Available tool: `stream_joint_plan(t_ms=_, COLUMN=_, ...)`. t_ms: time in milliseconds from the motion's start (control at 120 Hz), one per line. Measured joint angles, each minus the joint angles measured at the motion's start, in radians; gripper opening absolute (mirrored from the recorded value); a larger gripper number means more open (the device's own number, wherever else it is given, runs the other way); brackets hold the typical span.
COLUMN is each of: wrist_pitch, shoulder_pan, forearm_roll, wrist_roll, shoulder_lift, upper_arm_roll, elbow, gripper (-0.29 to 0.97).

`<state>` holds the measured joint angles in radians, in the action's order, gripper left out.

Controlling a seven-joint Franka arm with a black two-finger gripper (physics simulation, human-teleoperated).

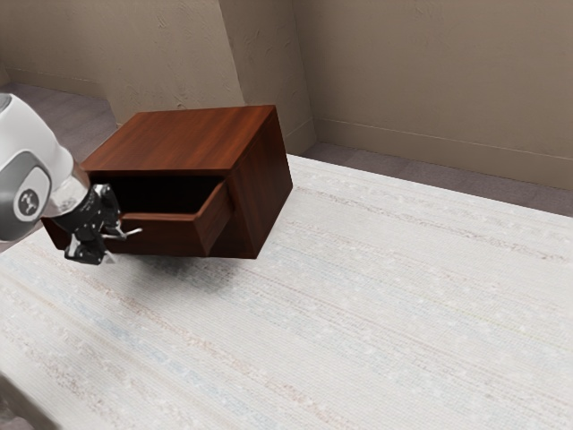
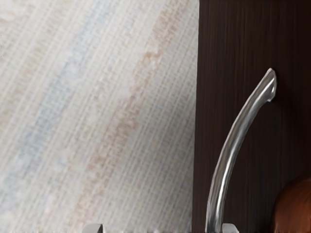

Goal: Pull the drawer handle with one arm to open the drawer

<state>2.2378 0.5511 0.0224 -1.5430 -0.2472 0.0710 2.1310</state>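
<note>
Exterior view, left of the frame: the red-brown wooden drawer (image 1: 170, 235) stands partly out of its cabinet (image 1: 197, 139). The black gripper (image 1: 109, 242) is spread around the curved silver metal handle (image 2: 231, 145). It should pinch first, then pull straight outward.

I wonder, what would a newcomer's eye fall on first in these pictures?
The reddish-brown wooden cabinet stands out on the pale woven table, its drawer partly pulled out. At the exterior view's left, the black pincer sits at the drawer's front, by the curved silver handle.
</note>
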Motion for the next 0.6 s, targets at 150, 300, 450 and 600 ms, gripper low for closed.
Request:
stream_joint_plan(t_ms=150, wrist_pitch=0.004, shoulder_pan=-0.005, forearm_roll=0.0, wrist_roll=0.0, shoulder_lift=-0.029, upper_arm_roll=-0.006, elbow=0.034, gripper=0.23)
stream_joint_plan(t_ms=300, wrist_pitch=0.01, shoulder_pan=-0.01, forearm_roll=-0.004, wrist_roll=0.0, shoulder_lift=-0.056, upper_arm_roll=-0.013, elbow=0.063, gripper=0.23)
stream_joint_plan(t_ms=450, wrist_pitch=0.014, shoulder_pan=-0.016, forearm_roll=-0.003, wrist_roll=0.0, shoulder_lift=-0.075, upper_arm_roll=-0.022, elbow=0.08, gripper=0.23)
stream_joint_plan(t_ms=600, wrist_pitch=0.023, shoulder_pan=-0.019, forearm_roll=-0.002, wrist_roll=0.001, shoulder_lift=-0.094, upper_arm_roll=-0.033, elbow=0.098, gripper=0.23)
